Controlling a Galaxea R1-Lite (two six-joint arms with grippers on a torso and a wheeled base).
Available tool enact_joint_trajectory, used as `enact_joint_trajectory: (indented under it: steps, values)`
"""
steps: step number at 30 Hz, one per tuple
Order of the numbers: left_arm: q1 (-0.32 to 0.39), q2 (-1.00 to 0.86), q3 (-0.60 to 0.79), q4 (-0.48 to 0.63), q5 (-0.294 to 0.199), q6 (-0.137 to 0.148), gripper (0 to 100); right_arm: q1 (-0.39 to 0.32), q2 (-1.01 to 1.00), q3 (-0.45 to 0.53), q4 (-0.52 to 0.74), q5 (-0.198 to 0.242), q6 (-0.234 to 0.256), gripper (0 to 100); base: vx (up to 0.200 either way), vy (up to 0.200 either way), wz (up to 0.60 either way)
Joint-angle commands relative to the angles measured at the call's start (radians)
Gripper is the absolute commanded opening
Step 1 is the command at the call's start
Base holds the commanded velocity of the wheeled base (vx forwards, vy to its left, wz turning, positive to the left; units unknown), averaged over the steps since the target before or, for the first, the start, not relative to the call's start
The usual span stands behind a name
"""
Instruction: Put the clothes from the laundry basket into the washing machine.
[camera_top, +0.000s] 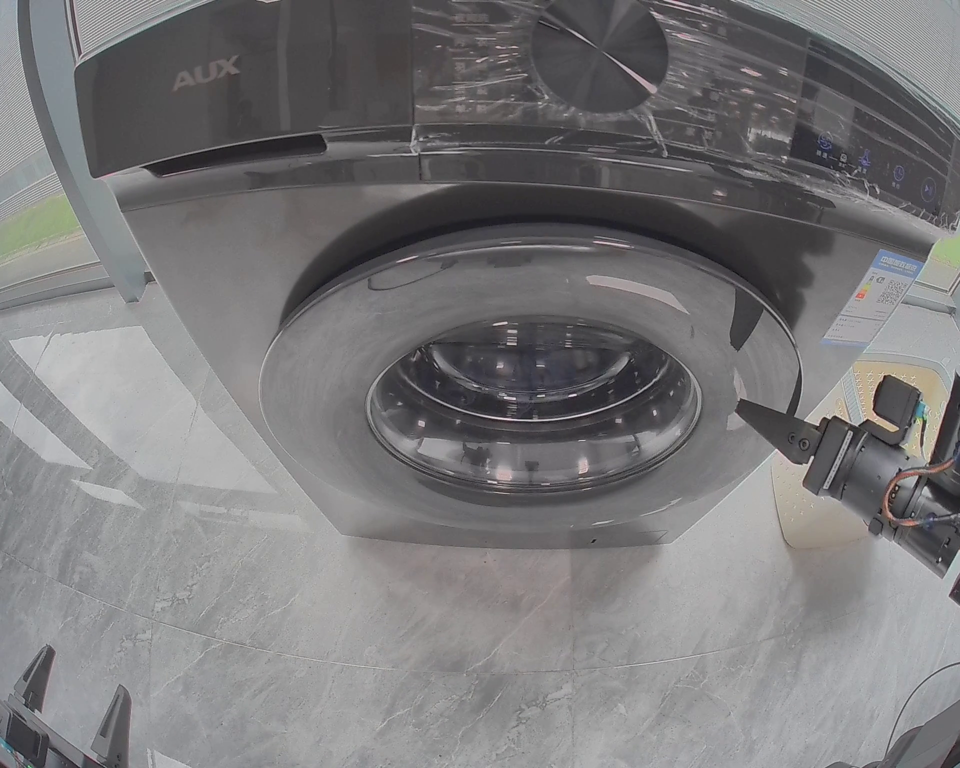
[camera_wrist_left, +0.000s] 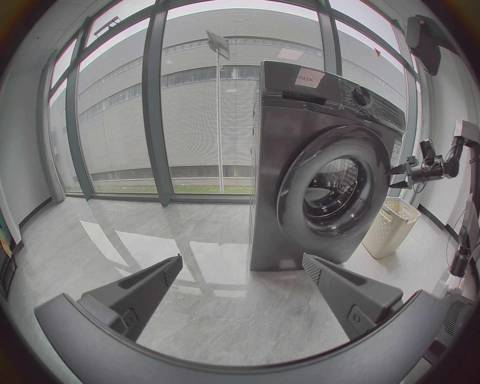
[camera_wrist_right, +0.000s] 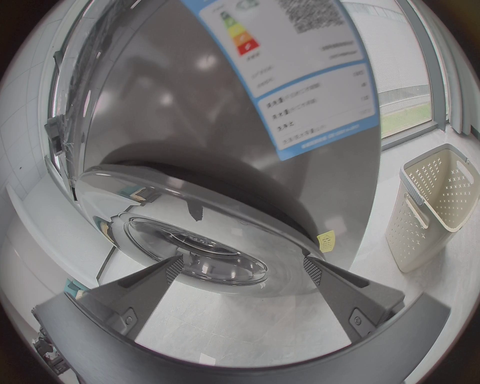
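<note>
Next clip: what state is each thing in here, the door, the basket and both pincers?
Door: shut.
Basket: upright beside the washer; its inside bottom is hidden.
Left pincer: open, holding nothing.
Right pincer: open, holding nothing, at the door's right edge.

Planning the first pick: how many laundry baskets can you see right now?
1. The laundry basket stands on the floor just to the right of the washing machine. Others may sit hidden behind the machine.
</note>
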Motion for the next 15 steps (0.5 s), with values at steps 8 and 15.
enact_joint_trajectory:
  steps: [8, 15]
  values:
    - [0.000, -0.015, 0.018, 0.001, 0.000, -0.003, 100, 0.146, -0.404, 0.420, 0.027, 0.019, -0.151, 100, 0.000, 0.000, 0.00]
    - [0.000, -0.014, 0.018, 0.001, 0.000, -0.003, 100, -0.060, -0.784, 0.445, 0.225, 0.022, -0.207, 100, 0.000, 0.000, 0.00]
